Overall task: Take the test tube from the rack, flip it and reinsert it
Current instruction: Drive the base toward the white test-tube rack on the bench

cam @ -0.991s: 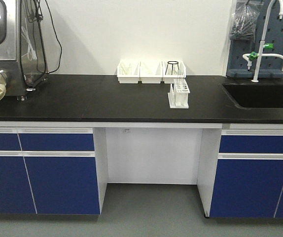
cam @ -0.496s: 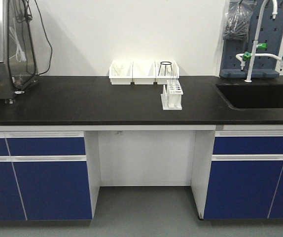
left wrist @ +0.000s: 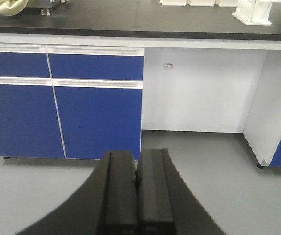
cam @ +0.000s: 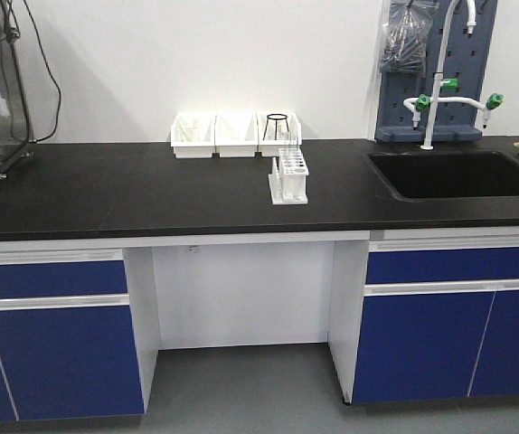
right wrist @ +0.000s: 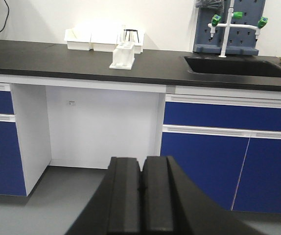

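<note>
Approach stage: small white plastic test tube rack (cam: 288,176), centre-frame on black countertop (cam: 151,194), sits well beyond left gripper (left wrist: 136,164) and right gripper (right wrist: 142,169), both closed and empty; next, likely, reach and open.

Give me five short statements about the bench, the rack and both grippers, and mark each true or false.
The rack stands on the black countertop, in front of the white bins. True.
The left gripper is shut on a test tube. False: it is shut with nothing between its jaws.
The right gripper is shut, well short of the countertop. True.
The rack sits in the sink. False: it stands on the countertop, apart from the sink.
The cabinet doors are blue. True.
</note>
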Controlling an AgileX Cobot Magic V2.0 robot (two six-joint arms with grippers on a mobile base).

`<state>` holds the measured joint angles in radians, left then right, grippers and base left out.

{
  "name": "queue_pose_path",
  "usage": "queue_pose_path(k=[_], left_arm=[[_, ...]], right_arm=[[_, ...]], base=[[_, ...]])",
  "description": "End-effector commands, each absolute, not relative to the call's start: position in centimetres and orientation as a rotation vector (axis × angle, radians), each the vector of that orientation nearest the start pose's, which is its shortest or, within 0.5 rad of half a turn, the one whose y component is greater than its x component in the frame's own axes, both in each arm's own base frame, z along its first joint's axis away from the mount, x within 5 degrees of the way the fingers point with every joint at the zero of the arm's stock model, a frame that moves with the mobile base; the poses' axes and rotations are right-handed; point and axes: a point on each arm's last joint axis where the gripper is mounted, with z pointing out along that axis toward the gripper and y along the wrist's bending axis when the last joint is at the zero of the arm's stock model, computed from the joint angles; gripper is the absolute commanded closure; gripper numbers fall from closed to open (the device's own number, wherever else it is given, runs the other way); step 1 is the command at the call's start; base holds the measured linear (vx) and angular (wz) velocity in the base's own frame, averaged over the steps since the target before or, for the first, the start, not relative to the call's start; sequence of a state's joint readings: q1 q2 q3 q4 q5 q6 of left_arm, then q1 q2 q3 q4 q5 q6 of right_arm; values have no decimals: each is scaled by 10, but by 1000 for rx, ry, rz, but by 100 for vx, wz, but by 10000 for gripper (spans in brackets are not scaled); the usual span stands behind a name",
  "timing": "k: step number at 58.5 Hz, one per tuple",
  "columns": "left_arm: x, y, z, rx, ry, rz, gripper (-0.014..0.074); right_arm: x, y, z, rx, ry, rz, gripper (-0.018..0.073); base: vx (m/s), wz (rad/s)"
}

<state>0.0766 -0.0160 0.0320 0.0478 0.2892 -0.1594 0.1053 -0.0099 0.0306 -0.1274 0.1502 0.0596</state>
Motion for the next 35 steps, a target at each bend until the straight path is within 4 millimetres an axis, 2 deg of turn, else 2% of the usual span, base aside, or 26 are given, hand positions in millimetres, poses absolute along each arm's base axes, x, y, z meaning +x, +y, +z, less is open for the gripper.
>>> queue_pose_path(k=[1, 35], left_arm=[[55, 5, 186, -164, 1683, -28, 603], [55, 5, 186, -164, 1683, -28, 603]], right_arm=[[56, 5, 198, -141, 1551, 4, 568], [56, 5, 198, -141, 1551, 4, 568]], base=[[7, -8], [10, -5]])
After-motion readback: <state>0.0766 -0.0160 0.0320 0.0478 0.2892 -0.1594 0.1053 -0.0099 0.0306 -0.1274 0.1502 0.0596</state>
